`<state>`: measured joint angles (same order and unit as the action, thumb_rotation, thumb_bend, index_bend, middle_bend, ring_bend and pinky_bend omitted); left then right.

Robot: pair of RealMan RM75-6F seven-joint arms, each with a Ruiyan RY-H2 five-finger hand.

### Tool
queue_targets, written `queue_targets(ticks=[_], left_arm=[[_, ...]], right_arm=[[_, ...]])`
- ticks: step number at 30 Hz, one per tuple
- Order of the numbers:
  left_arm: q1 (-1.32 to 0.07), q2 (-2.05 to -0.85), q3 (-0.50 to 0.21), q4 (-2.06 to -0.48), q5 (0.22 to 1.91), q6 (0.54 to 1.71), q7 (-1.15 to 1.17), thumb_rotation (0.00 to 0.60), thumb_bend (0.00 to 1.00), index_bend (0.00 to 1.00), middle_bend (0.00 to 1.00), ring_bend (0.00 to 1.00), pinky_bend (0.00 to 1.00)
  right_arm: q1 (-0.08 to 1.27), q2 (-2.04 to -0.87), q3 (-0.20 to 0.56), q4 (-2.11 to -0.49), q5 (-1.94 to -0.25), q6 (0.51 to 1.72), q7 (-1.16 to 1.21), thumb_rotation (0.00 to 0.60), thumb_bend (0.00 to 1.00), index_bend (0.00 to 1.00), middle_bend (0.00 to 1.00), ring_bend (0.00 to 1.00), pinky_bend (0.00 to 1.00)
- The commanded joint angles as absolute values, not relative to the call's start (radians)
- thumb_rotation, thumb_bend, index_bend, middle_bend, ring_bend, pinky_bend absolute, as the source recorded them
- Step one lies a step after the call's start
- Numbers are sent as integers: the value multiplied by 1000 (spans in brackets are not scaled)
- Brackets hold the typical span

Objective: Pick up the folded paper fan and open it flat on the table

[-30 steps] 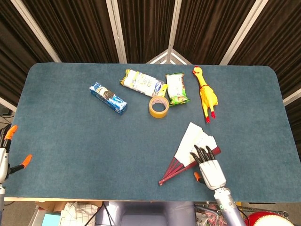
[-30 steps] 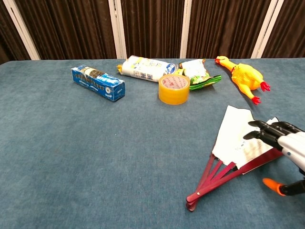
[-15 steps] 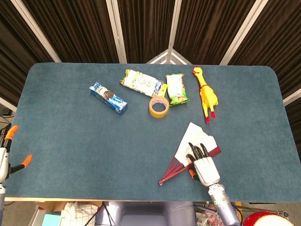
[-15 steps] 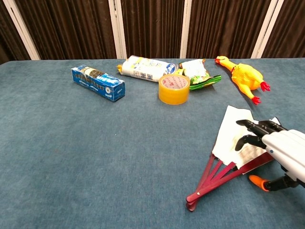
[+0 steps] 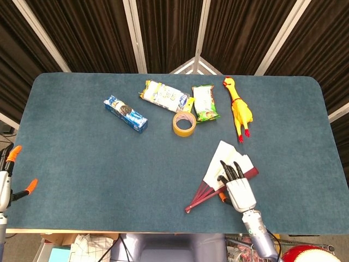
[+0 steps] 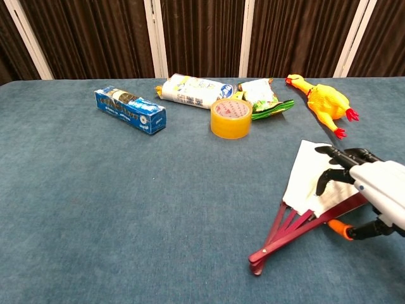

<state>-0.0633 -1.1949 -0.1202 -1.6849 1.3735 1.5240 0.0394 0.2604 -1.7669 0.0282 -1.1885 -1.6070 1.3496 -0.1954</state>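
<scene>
Change since a second ago: my right robot hand (image 5: 238, 185) has slid up and inward over the paper fan (image 5: 222, 173), its dark fingertips (image 6: 330, 175) further onto the white leaf; the red ribs have pivoted slightly.

Fan: partly open, lying on the bench (image 5: 82, 164) near its front right, ribs converging at a pivot toward me.

Right robot hand: fingers curled down onto the paper, pressing rather than holding; the orange-tipped thumb sits beside the outer rib.

Left robot hand (image 5: 10, 180): at the bench's left edge, idle; it is open and empty.

Risks, as I judge them: the fingertips could crease or tear the leaf; the whole fan could skid, ribs unspread, with nothing pinning the pivot.
</scene>
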Motion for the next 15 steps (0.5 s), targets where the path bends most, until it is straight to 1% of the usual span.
queue_targets(ticks=[1,15], left_arm=[[-64,-1197,-119,-1685,1374,1523,43,600,340,110,0,0,0],[-65,-1204,-116,-1689,1379,1528,63,600,340,110,0,0,0]], right_arm=[[261,-1761,30,-1194,-1604,1350,-194,600,322,433,70,158,60],[274,-1759,27,-1191,-1599,1339,-196,600,322,472,75,163,65]])
